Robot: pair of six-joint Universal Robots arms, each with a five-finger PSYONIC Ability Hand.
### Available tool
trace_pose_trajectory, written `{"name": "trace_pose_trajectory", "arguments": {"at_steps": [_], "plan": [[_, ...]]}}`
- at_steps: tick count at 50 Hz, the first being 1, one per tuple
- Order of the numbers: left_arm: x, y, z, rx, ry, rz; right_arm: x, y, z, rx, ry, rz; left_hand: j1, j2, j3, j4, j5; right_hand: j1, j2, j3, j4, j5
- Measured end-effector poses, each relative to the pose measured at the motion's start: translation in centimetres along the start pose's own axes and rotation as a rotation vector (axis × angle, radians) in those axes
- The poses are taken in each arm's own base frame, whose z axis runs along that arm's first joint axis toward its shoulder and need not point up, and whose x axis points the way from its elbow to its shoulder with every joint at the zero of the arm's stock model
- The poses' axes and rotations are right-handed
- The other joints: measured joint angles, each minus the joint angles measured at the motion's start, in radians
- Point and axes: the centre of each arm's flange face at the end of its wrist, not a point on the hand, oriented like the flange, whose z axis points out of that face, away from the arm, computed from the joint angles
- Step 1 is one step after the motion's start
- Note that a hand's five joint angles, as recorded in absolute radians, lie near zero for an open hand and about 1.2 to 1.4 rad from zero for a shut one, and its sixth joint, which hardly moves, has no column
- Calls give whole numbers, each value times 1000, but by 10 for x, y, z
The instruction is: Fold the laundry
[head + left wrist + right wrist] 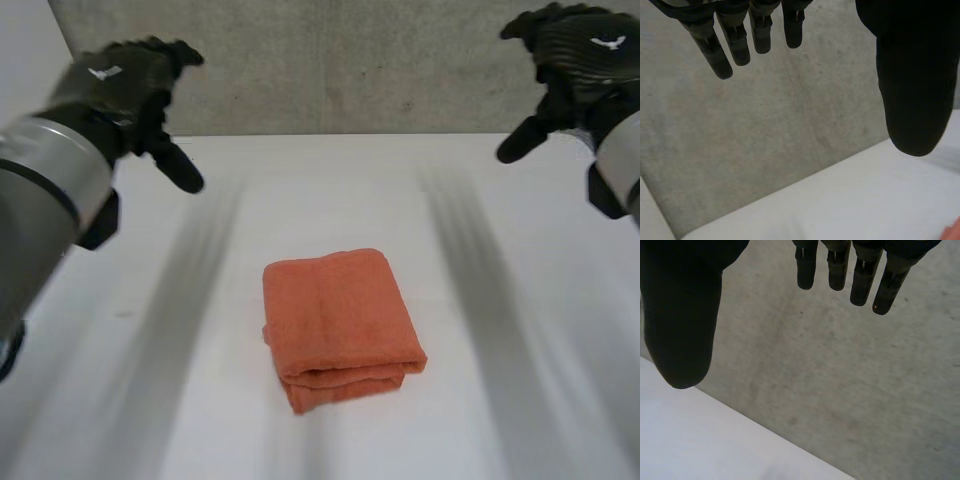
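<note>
Fingers (715,55) of the left hand (125,85) were seen straight and slightly spread, with the thumb (910,90) set wide apart from them and nothing held between. The fingers (862,285) of the right hand (575,60) were likewise extended and relaxed, the thumb (682,330) standing well away, and no cloth was gripped. In both wrist views only the ends of the fingers were shown, the palms being cut off.

The white table (500,350) was shown with its near edge out of frame; its far edge was met by a grey concrete wall (350,60). The left arm (40,190) was seen only in part, its grey joint being cut off at the side, and of the right arm (620,150) little more than a grey sliver could be made out. Both hands were raised above the table, the left over its far left part and the right over its far right part.

The orange towel (340,325) was found folded into a compact block, lying flat about midway between the table's left and right edges and well clear of its far edge. It was touched by neither hand and lay well apart from both. Stacked layers were visible along its near side; how many could not be told. In the left wrist view only a tiny orange corner was caught.
</note>
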Motion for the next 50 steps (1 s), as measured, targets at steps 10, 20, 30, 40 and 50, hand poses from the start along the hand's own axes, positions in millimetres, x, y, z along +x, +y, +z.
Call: {"name": "trace_pose_trajectory", "arguments": {"at_steps": [10,20,30,40,50], "plan": [[-12,-8,-2,12,-5,-41,11,-2,-3,-54,22,-21,0,0,0,0,0,0,0,0,0,0],[-9,-5,-3,4,8,-54,5,6,-5,-76,1,-18,0,0,0,0,0,0,0,0,0,0],[-8,1,-4,-15,13,-46,3,11,-6,-91,-8,-17,0,0,0,0,0,0,0,0,0,0],[-8,5,-4,-26,11,-46,3,11,-6,-94,-8,-18,0,0,0,0,0,0,0,0,0,0],[-8,5,-4,-24,12,-47,3,11,-6,-93,-9,-19,0,0,0,0,0,0,0,0,0,0]]}}
